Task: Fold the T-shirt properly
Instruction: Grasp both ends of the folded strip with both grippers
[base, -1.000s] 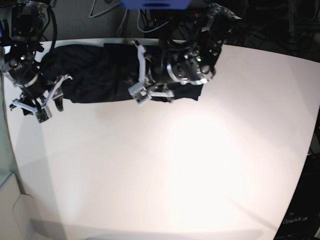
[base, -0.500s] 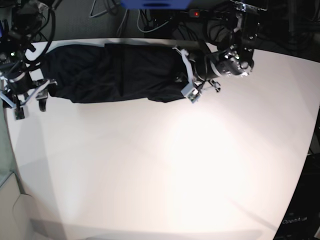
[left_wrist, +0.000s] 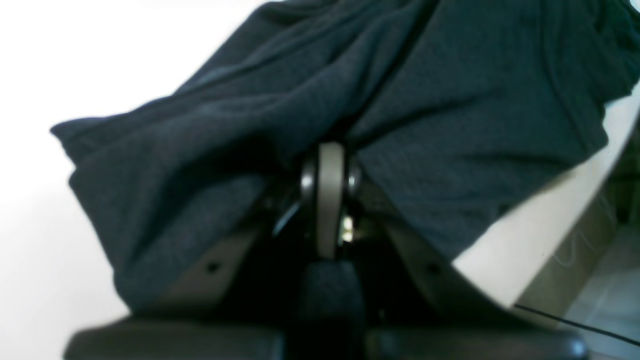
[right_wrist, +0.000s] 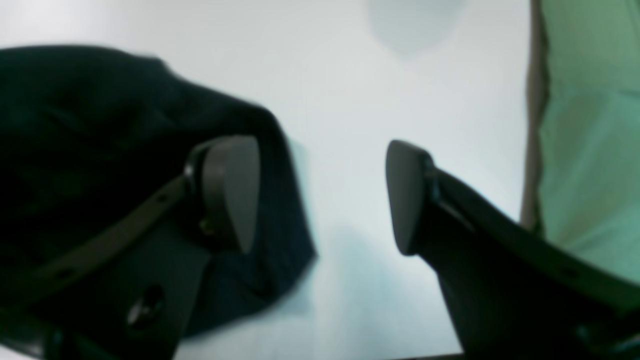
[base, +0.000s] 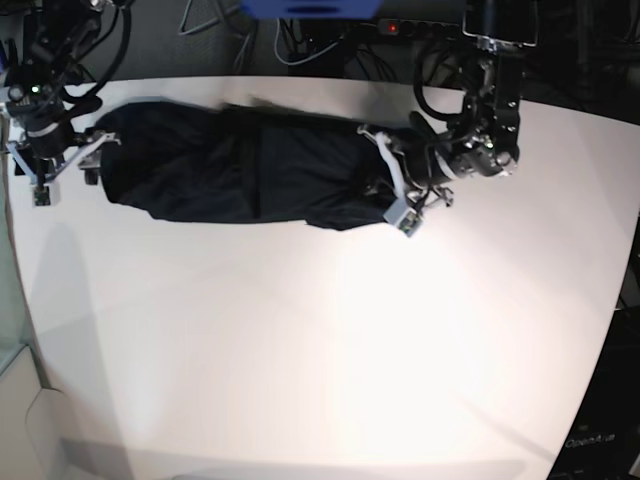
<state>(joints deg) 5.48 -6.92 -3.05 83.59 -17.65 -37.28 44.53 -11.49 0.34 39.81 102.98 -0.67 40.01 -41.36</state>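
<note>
The T-shirt (base: 240, 165) lies as a long dark crumpled band across the back of the white table. In the left wrist view the T-shirt (left_wrist: 450, 100) bunches and drapes around the tips of my left gripper (left_wrist: 325, 150), which is shut on a fold at the band's right end. The base view shows that left gripper (base: 402, 215) at the shirt's right front corner. My right gripper (base: 62, 170) stands open at the band's left end. In the right wrist view the right gripper (right_wrist: 317, 197) has bare table between its fingers, and the T-shirt (right_wrist: 75, 125) lies behind the left finger.
The white table (base: 330, 330) stretches toward the camera in front of the shirt. Cables and a blue object (base: 310, 8) sit behind the far edge. A greenish panel (right_wrist: 585, 125) runs beside the table's left edge, close to the right gripper.
My left gripper has moved right and slightly forward, along the shirt from its middle to its right end. My right gripper has opened wider and moved back to the left end.
</note>
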